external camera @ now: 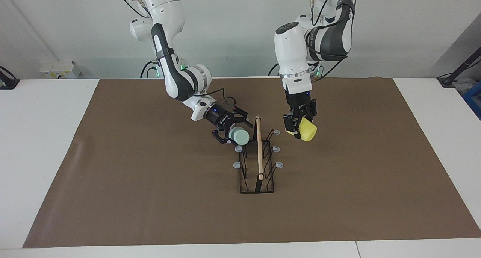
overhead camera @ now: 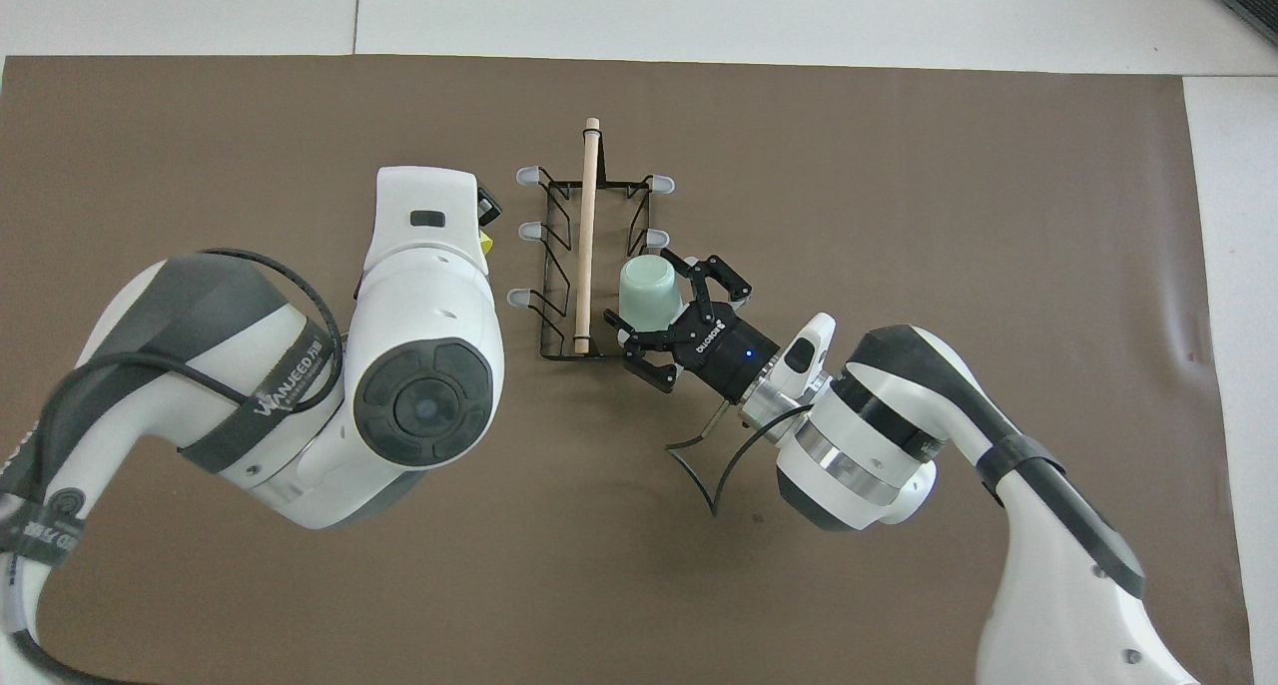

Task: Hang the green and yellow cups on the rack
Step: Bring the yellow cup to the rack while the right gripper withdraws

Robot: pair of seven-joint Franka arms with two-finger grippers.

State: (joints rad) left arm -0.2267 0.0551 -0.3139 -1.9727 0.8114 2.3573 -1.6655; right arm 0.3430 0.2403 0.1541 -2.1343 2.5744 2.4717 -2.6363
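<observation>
The right tool (external camera: 233, 131) reaches in low from its own end of the surface (external camera: 150, 198), tilted toward the rack (external camera: 257, 164); its fingers look spread around the green cup (external camera: 240, 136) rather than squeezing it, and the cup sits base-outward just off the fingertips, over the prong nearest the robots on that side of the rack. I'd judge the cup is being let go there, slipped mouth-first onto the prong so the wire carries it, though I cannot tell whether the prong is truly inside.

The left tool (external camera: 299, 128) slants down from its wrist, just beside the rack on the facing row of prongs; it is pinching the yellow cup (external camera: 307, 130) by the rim, the cup turned on its side below the fingers and clear of the brown mat. That sideways carry seems chosen so the mouth can be swung toward a grey-tipped prong (external camera: 276, 131) a little below and beside the tool; from overhead the arm's own body hides nearly all of that cup.

The rack stands between the two tools, its wooden rod (external camera: 259, 147) running lengthwise along the top, three prongs each side; each arm works its own row, which keeps them from crossing over the handle.

What's left, I'd say: free the green cup cleanly, then seat the yellow one.
</observation>
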